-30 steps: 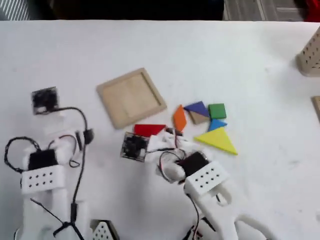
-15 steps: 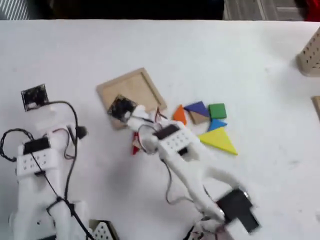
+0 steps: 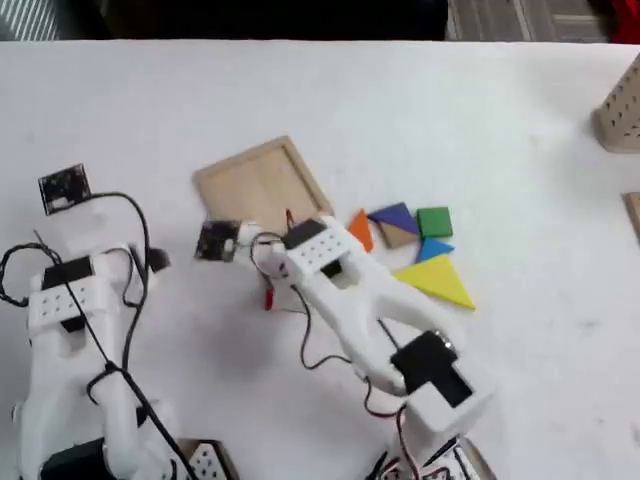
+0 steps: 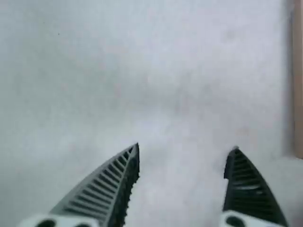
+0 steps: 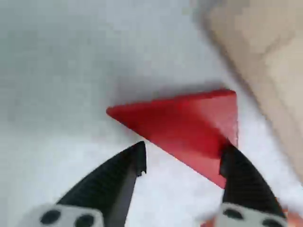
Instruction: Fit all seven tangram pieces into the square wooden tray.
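Observation:
The square wooden tray (image 3: 262,190) lies empty left of the table's middle; its corner shows in the right wrist view (image 5: 265,52). The red triangle (image 5: 189,125) lies flat on the table beside the tray, and my right gripper (image 5: 182,163) hovers open just over its near edge. In the high view, a sliver of the red triangle (image 3: 268,297) shows under the right arm (image 3: 320,255). Orange (image 3: 359,229), purple (image 3: 395,215), green (image 3: 434,221), tan (image 3: 398,236), blue (image 3: 434,248) and yellow (image 3: 436,281) pieces cluster right of the tray. My left gripper (image 4: 182,165) is open over bare table.
The left arm (image 3: 70,300) stands at the left side, with the tray's edge (image 4: 298,71) at the border of its wrist view. A pegboard block (image 3: 622,110) stands at the far right edge. White table lies open behind the tray.
The right arm has stretched out leftward to the tray's near corner. The red triangle is now mostly hidden under the right arm. The left arm has moved slightly.

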You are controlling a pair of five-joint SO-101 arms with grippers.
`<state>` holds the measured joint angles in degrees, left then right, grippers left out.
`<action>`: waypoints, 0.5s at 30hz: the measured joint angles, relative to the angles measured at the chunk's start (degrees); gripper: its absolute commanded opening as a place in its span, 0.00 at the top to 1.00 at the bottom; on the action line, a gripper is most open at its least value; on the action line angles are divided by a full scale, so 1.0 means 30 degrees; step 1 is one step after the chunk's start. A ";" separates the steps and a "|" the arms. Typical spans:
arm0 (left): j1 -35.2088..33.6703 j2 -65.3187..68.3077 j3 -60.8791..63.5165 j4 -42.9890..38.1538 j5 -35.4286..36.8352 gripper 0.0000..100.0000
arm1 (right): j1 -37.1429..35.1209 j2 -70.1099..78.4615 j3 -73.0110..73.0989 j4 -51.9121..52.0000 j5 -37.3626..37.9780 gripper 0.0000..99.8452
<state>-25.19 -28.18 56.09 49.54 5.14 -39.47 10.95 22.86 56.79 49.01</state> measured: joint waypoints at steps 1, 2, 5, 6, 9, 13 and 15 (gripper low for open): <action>0.0000 0.0000 0.0000 0.0000 0.0000 0.71 | 0.0000 0.0293 -0.0440 0.0615 0.0850 0.76; 0.0000 0.0000 0.0000 0.0000 0.0000 0.71 | 0.0059 0.0615 -0.0879 0.1231 0.1729 0.76; 0.0000 0.0000 0.0000 0.0000 0.0000 0.71 | 0.0088 0.1582 -0.2432 0.2637 0.3048 0.76; 0.0000 0.0000 0.0000 0.0000 0.0000 0.71 | 0.0088 0.1905 -0.2930 0.2989 0.3165 0.76; 0.0000 0.0000 0.0000 0.0000 0.0000 0.71 | 0.0088 0.2872 -0.4278 0.3956 0.3311 0.76; 0.0000 0.0000 0.0000 0.0000 0.0000 0.71 | 0.0498 0.3780 -0.5656 0.4337 0.3341 0.76; 0.0000 0.0000 0.0000 0.0000 0.0000 0.71 | 0.1114 0.4015 -0.6330 0.4396 0.3341 0.76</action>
<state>-25.19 -28.18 56.09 49.54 5.14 -36.13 22.99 3.87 69.98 59.03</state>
